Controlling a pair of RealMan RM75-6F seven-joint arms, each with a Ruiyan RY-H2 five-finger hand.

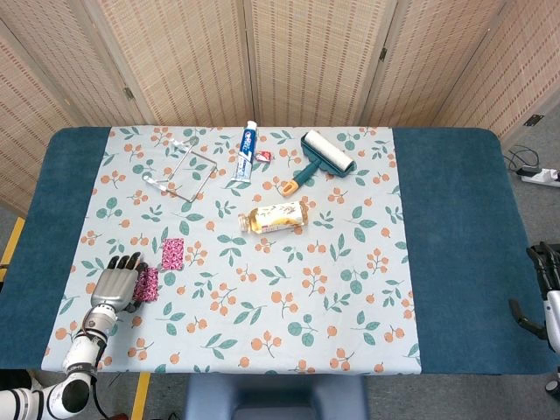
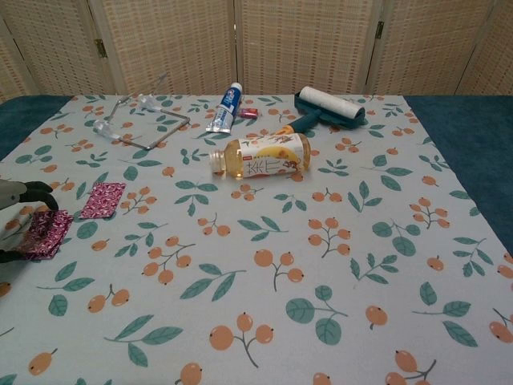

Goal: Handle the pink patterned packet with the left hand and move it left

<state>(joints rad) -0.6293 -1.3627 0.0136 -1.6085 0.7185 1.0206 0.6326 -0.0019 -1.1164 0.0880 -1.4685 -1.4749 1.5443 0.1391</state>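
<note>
Two pink patterned packets show. One pink packet lies flat on the floral cloth. The other packet sits at the fingertips of my left hand, near the cloth's left edge. In the chest view dark fingers curl over its far side and the thumb shows at its near corner, so the hand holds it low over the cloth. My right hand hangs beyond the table's right edge, fingers apart, holding nothing.
At the back of the cloth are a wire stand, a toothpaste tube, a small red item and a lint roller. A tea bottle lies on its side mid-table. Blue tabletop borders the cloth on the left.
</note>
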